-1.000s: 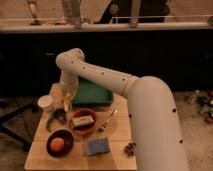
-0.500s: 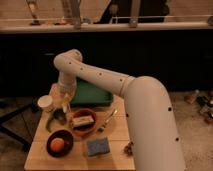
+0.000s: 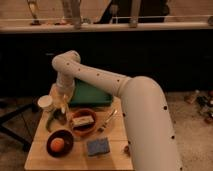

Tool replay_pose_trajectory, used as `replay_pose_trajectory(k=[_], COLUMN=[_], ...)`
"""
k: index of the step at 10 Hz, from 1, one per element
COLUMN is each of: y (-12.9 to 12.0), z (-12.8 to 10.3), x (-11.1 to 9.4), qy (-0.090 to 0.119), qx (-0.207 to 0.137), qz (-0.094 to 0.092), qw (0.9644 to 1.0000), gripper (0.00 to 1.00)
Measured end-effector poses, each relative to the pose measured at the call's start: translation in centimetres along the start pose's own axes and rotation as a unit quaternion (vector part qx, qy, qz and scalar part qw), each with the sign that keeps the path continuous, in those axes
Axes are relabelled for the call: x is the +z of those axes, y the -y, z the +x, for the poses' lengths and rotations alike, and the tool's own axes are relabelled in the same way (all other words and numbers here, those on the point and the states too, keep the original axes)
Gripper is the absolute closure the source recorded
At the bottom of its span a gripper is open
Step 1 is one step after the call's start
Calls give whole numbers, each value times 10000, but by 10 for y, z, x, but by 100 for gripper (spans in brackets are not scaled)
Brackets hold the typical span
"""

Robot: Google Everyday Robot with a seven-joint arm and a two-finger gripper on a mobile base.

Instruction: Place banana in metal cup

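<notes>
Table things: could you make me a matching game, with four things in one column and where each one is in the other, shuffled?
Things:
1. white cup
2. blue sponge
3. orange ball
4. gripper

Places:
A. inside the front-left brown bowl
B. near the front edge of the table, about midway
C. low over the table, just right of the white cup
D. at the table's left edge, toward the back

Pairs: 1-D, 2-B, 3-A, 4-C.

arm: white, small dark dots
gripper: pale yellowish, over the table's left side beside the white cup
white cup: white
metal cup: dull dark grey
bowl: brown
sponge: blue
tray: green
table: light wood
</notes>
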Motion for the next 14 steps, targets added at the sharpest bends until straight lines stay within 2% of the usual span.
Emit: replay_pose_trajectory(k=[2,6,10,14], y=[1,7,14,21], z=[-1,-7,-13,-18], x=[0,3,8,12], qy=[12,217,390,467], qx=[-13,-131,-206,-160], qz=[-11,-107,-120,-130], qw=[10000,9996,9990,9987], gripper=[99,99,99,99])
